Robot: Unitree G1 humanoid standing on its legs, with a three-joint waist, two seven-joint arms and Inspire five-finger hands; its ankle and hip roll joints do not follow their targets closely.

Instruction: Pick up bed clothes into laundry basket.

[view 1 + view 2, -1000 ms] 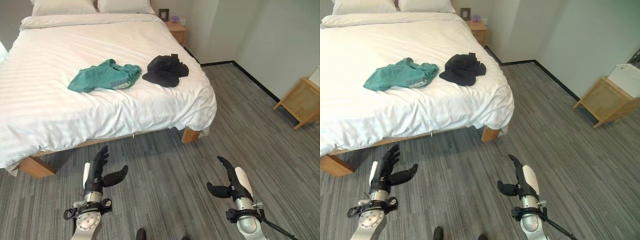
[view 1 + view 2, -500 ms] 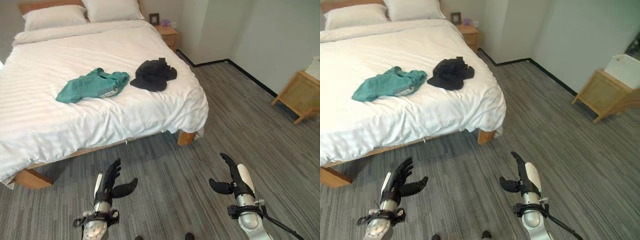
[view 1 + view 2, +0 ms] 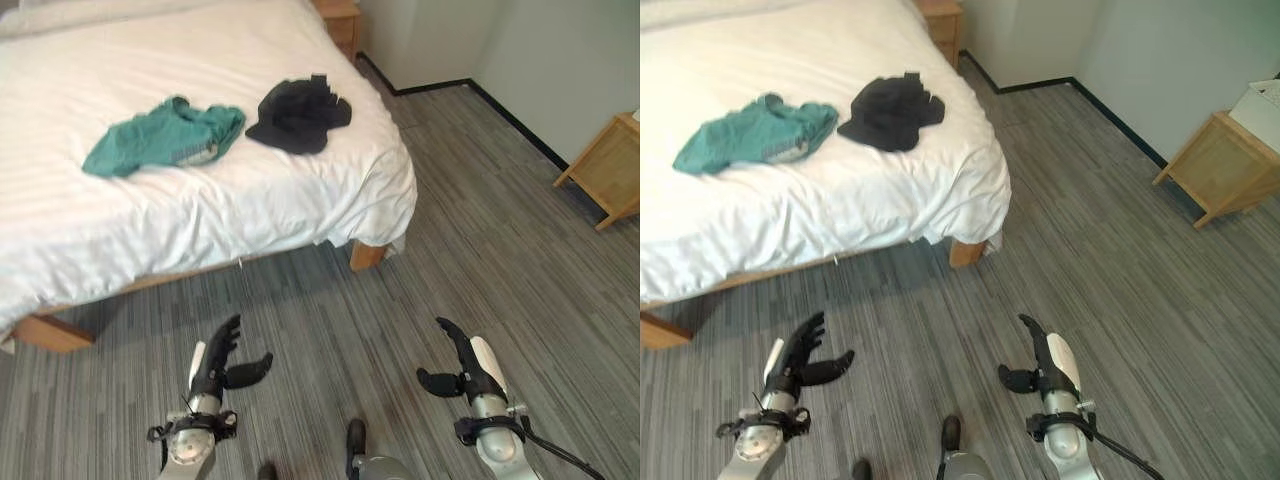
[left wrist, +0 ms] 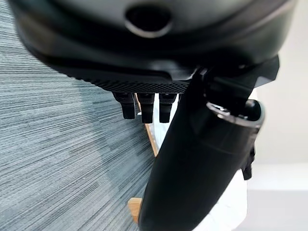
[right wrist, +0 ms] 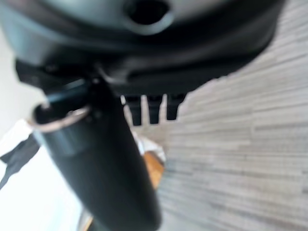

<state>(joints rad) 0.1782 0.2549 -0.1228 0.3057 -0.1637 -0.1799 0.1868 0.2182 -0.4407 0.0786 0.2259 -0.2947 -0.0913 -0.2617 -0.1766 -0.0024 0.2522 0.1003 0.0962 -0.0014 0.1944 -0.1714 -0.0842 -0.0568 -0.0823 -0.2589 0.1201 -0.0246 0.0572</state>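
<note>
Both hands empty above the floor; two pieces of clothing lie on the bed.

The green garment lies crumpled on the white bed, near the foot edge; the black garment lies just beside it, closer to the foot corner, and the two seem to be slightly apart, though it is hard to tell; the left hand is over the grey carpet floor in front of the bed, well apart from the clothes, its fingers straight and spread wide with the thumb out to the side, holding nothing; the right hand is beside it over the same floor, also wide and holding nothing; a wooden cabinet stands by the wall, and another wooden bedside table is near the head of the bed.
</note>
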